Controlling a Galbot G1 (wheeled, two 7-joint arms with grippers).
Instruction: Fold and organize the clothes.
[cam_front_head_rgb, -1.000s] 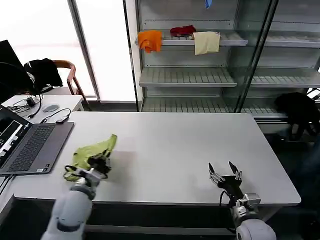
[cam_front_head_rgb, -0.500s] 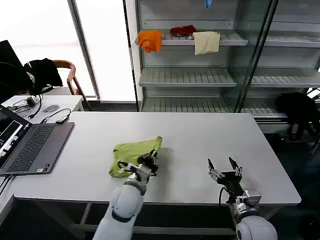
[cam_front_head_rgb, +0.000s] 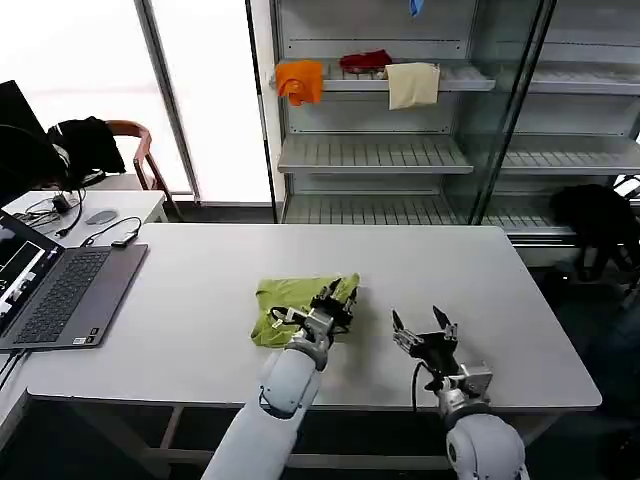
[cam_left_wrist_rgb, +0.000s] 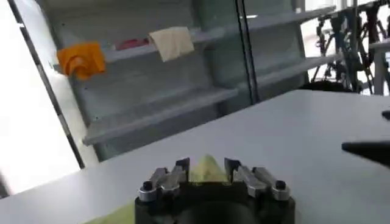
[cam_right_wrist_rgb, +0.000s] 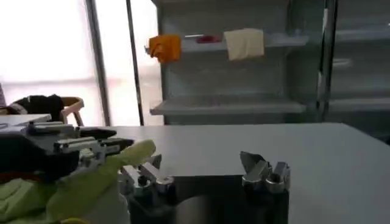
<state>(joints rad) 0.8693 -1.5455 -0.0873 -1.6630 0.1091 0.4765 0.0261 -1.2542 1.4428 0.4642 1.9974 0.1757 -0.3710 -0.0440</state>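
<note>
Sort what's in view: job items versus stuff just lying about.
Job:
T-shirt, bunched, held by the left gripper
right gripper, open, empty, over the table

Lying about:
laptop
orange cloth, red cloth and cream cloth on the shelf

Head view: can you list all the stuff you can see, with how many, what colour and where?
T-shirt: one, lime yellow-green, bunched at the table's middle.
Table: one, white, in front of the robot.
Laptop: one, grey, table's left edge.
Cloths: three, orange, red, cream, top shelf.
Black garments: two, on the chair and far right.
Left tool: one, shut on the T-shirt.
Right tool: one, open, beside the T-shirt.
</note>
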